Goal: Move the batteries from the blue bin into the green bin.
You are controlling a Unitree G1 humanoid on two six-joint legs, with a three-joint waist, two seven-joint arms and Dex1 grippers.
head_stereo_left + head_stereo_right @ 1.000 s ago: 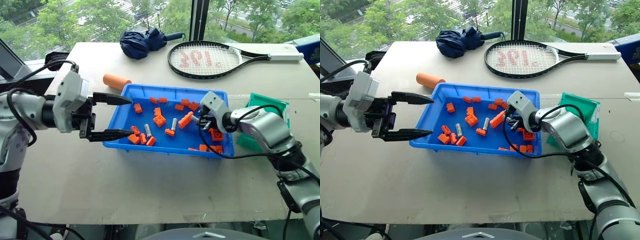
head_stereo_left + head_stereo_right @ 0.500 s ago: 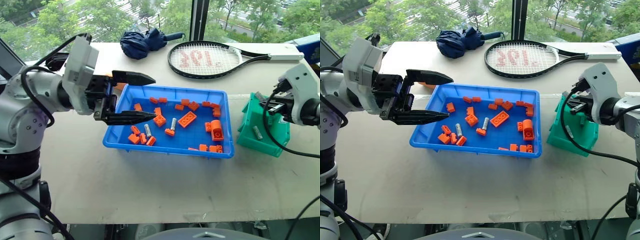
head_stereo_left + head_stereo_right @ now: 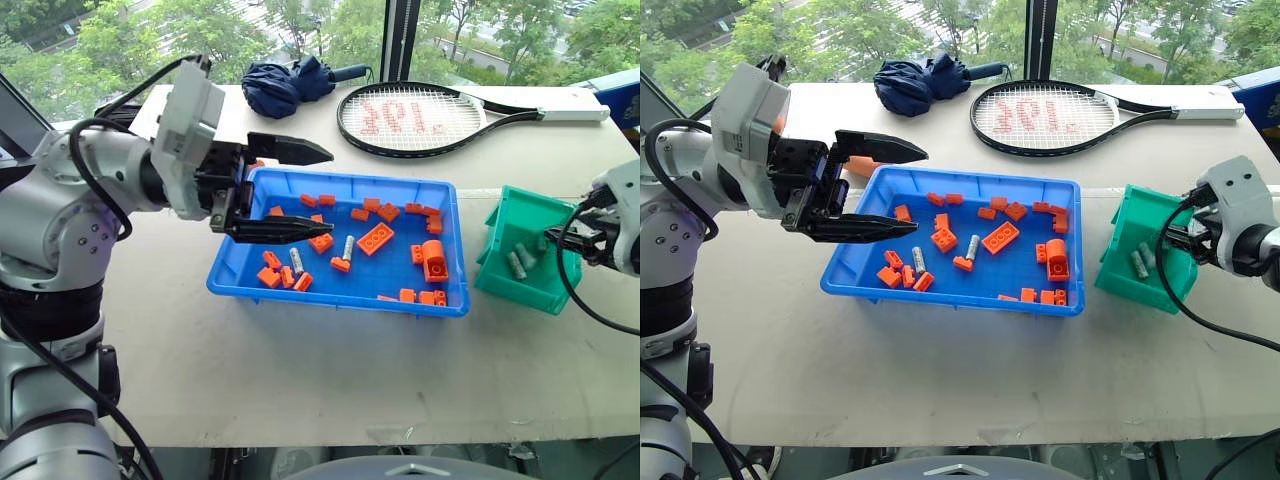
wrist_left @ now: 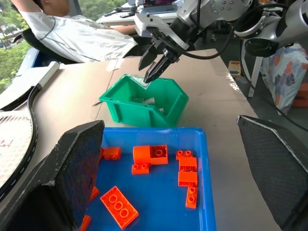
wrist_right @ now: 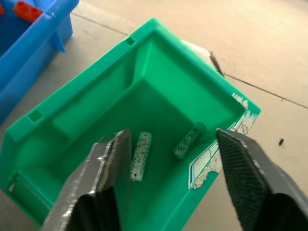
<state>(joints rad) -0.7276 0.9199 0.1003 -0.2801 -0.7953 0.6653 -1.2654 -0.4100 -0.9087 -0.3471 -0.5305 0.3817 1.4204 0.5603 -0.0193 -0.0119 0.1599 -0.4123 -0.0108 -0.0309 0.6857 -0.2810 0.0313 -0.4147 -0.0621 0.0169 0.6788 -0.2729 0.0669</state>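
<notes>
The blue bin (image 3: 445, 300) sits mid-table and holds two batteries (image 3: 296, 261) (image 3: 347, 247) among orange bricks (image 3: 376, 238). To its right stands the green bin (image 3: 505, 290), where two more batteries (image 5: 141, 155) (image 5: 189, 140) lie on the floor. My right gripper (image 5: 173, 137) hangs open just above the green bin's mouth with nothing between its fingers; the left wrist view shows the right gripper (image 4: 156, 65) over the green bin (image 4: 144, 108). My left gripper (image 3: 325, 192) is open and empty, pointing sideways over the blue bin's back left corner.
A tennis racket (image 3: 420, 118) and a folded dark umbrella (image 3: 285, 85) lie at the table's back. An orange cylinder (image 3: 858, 165) lies behind my left gripper. In the left wrist view a person in a white shirt (image 4: 82, 36) sits beyond the table.
My right gripper went from the blue bin to over the green bin and opened; a second battery now lies in the green bin. My left gripper rose and moved right over the blue bin.
</notes>
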